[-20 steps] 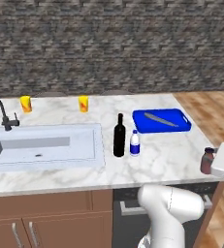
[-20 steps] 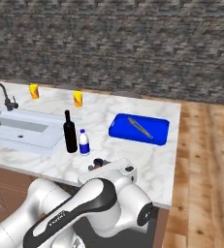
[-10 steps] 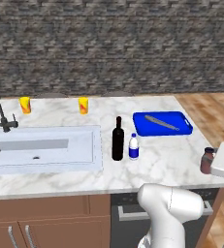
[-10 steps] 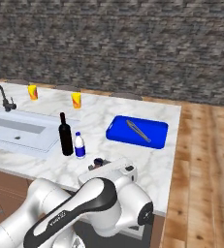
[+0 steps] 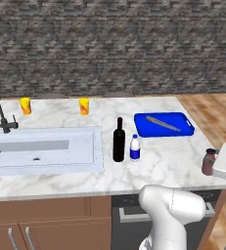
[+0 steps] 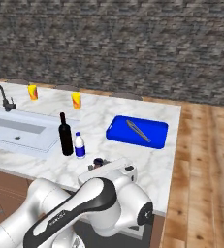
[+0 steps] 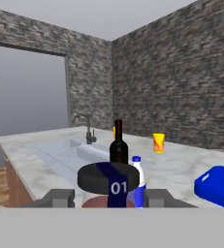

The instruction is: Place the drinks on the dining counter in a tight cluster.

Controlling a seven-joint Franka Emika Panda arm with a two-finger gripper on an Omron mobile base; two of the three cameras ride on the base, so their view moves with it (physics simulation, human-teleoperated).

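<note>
- Pincer (image 7: 108, 196) fingers stand on either side of the tiny reddish-brown bottle (image 7: 108, 178) and are clamped on it, a dark finger tip on each side of its flat black cap.
- We go left to right in the left base view. A black curved faucet (image 5: 1, 117) comes first, at the far left of the table (image 5: 173, 163), which is a white marble top with grey veins.
- Beside the faucet, a pale rectangular sink (image 5: 41, 151) is set into the marble.
- Two short yellow cups with red marks stand along the back edge, well apart. One (image 5: 25, 105) is behind the sink and the other (image 5: 84, 106) is nearer the middle.
- The tall black wine bottle (image 5: 118, 140) stands upright just right of the sink. It is glossy, with a narrow neck.
- The small white bottle (image 5: 134, 148) stands just beside it, upright, with a blue label and a blue cap. We cannot tell whether the two touch.
- A flat blue tray (image 5: 180, 128) with rounded corners lies behind and to the right. A slim grey object (image 5: 162, 123) lies slantwise in it.
- The reddish-brown bottle is held in the air far right, above the table's front edge, well apart from the other two bottles, with the white hand against it. It is squat and round, and its cap is printed "01".
- Brown wooden cabinets (image 5: 36, 219) run below the table, and a rough grey stone wall (image 5: 109, 49) runs behind it.
</note>
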